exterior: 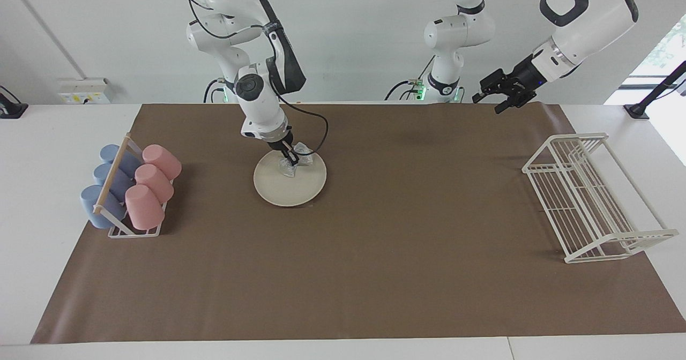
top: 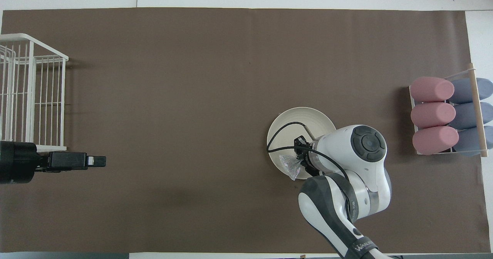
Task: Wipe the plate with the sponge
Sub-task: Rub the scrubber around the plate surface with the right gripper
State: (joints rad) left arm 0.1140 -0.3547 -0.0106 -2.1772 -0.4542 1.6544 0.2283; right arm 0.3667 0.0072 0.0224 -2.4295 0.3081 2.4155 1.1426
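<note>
The cream-white plate point(exterior: 292, 188) point(top: 302, 117) lies on the brown mat, toward the right arm's end of the table. My right gripper point(exterior: 292, 160) point(top: 299, 163) is shut on the silvery mesh sponge point(exterior: 289, 170) point(top: 289, 165). It holds the sponge down on the part of the plate nearer to the robots, and the sponge appears to touch the plate's surface. My left gripper point(exterior: 488, 104) point(top: 97, 161) is open with nothing in it. It hangs high over the mat, close to the white wire rack. The right arm hides part of the plate in the overhead view.
A cup rack point(exterior: 131, 188) point(top: 446, 116) with pink and blue cups lying in it stands at the right arm's end of the mat. A white wire rack point(exterior: 589, 199) point(top: 31, 93) stands at the left arm's end.
</note>
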